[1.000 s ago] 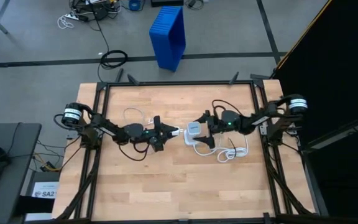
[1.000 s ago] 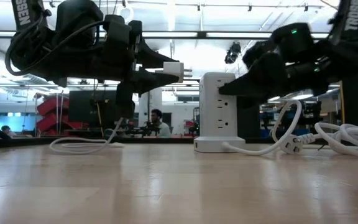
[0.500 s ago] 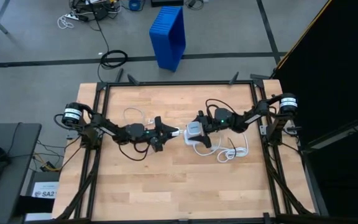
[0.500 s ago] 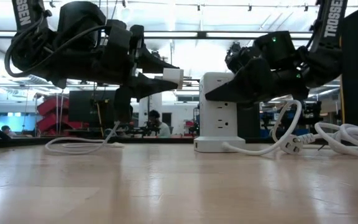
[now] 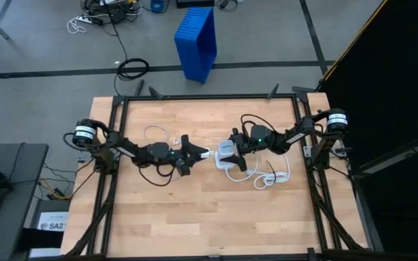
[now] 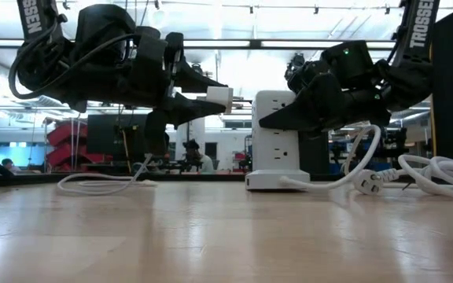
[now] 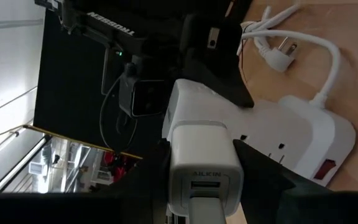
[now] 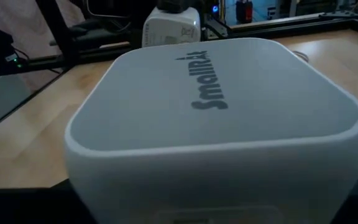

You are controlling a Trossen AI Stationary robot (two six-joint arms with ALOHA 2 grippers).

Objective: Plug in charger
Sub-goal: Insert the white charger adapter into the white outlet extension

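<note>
High view: the left end effector (image 5: 194,153) grips the charger (image 5: 205,153) above the middle of the bench (image 5: 194,217), just beside the white power tower (image 5: 226,154). The right end effector (image 5: 232,149) sits at the tower; its finger state cannot be told here.

Low view: the charger (image 6: 220,97) hangs clear of the bench, prongs facing the tower (image 6: 276,141), a narrow gap between them. The right end effector (image 6: 278,119) straddles the tower's upper part.

Left wrist view: the charger (image 7: 202,163) is clamped between the fingers (image 7: 260,171), aligned with the tower (image 7: 278,127) and its cord (image 7: 325,56).

Right wrist view: the tower's top (image 8: 213,106) fills the frame; contact cannot be confirmed.
</note>
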